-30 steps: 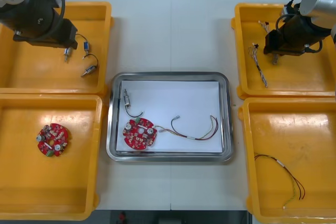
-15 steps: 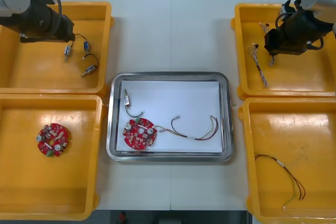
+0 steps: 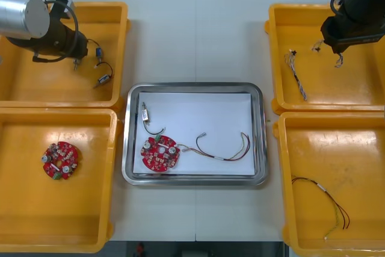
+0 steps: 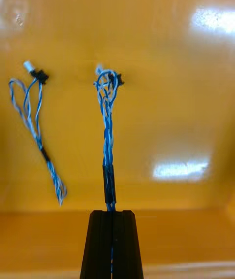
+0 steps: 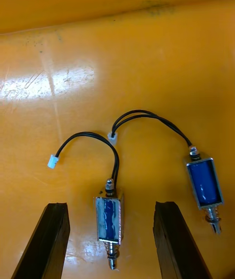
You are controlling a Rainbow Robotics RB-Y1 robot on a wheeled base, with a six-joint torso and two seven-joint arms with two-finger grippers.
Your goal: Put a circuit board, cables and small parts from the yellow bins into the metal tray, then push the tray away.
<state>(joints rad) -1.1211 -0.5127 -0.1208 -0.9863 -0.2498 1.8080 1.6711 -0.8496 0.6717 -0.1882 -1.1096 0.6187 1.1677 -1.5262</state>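
The metal tray (image 3: 194, 86) sits mid-table, white inside. It holds a round red circuit board (image 3: 160, 153) in its near left corner, a small metal part (image 3: 145, 112) on a black lead toward its far left, and a red and yellow cable (image 3: 225, 150) trailing off to the board's right. Beyond the tray and to its right, the right gripper (image 4: 112, 216) hangs over the far right yellow bin (image 3: 274, 58). Its fingers are clenched on the black-sleeved end of a twisted blue and white cable (image 4: 107, 127). A second twisted cable (image 4: 36, 127) lies loose on that bin's floor. Beyond the tray and to its left, the left gripper (image 5: 111, 208) is low in the far left yellow bin (image 3: 36, 82) with its fingers spread wide, grasping nothing. Another small metal part (image 5: 108, 225) lies between them, and a third small metal part (image 5: 204, 188) lies just outside one finger. Left of the tray, the near left bin (image 3: 114, 173) holds a second circuit board (image 3: 60, 161). Right of the tray, the near right bin (image 3: 283, 179) holds a thin dark cable (image 3: 328, 203).
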